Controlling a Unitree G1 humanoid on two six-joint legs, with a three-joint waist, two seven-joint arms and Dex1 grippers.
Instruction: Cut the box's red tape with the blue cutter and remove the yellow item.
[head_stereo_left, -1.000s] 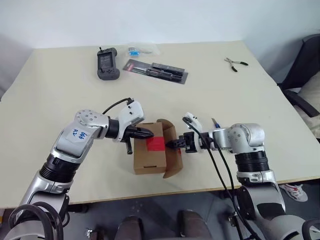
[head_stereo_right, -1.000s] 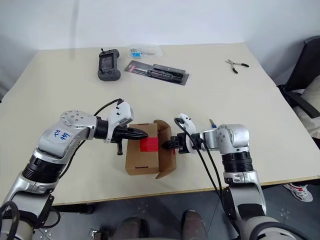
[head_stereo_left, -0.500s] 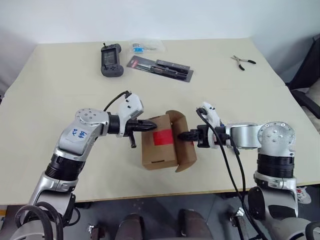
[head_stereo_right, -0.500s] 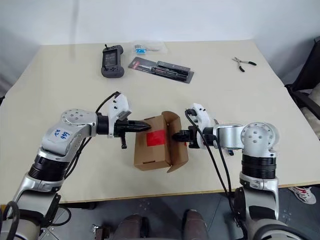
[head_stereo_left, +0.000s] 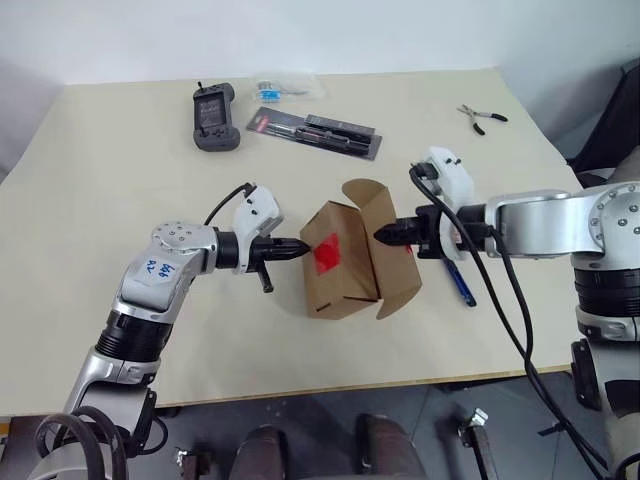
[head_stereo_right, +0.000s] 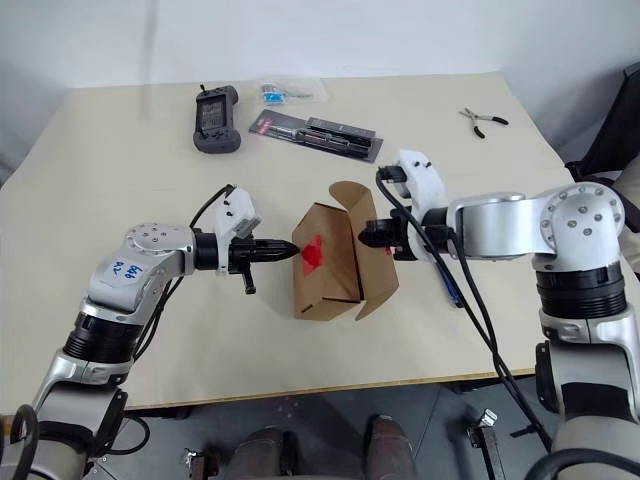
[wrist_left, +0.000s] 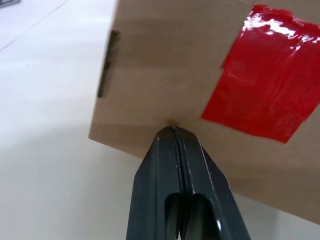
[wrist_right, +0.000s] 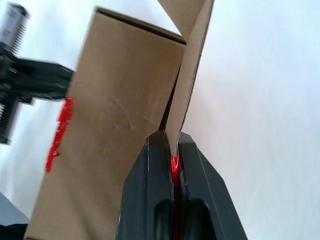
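Box (head_stereo_left: 340, 258): brown carton, centre of frame, tipped up on the table (head_stereo_left: 120, 140) with its long axis leaning toward the upper left. The taped face looks left toward my left arm; the loose flap (head_stereo_left: 392, 250) hangs open on the right side.

Red tape (head_stereo_left: 327, 254): patch on the left-facing side, wrinkled; whether it is fully cut I cannot tell. A red scrap shows at the flap edge between my right fingers (wrist_right: 150, 200).

Left gripper (head_stereo_left: 300, 246): clenched with nothing in it, tip pressed against the taped face just beside the tape, bracing the box from the left.

Right gripper (head_stereo_left: 383, 235): clamped on the flap edge from the right, pulling it outward. Both grippers touch the box, one on each side.

Cutter (head_stereo_left: 457, 280): blue pen shape lying on the table right of the box, under my right forearm, partly covered by cable.

Yellow item: nothing yellow can be made out; I judge it sits inside the box, whose opening faces away behind the flap. The opening lies on my right gripper's side, so that hand is nearer for reaching in.

Other items, upper frame: black handheld device (head_stereo_left: 214, 116), long black pack (head_stereo_left: 315, 135), pliers (head_stereo_left: 482, 114).
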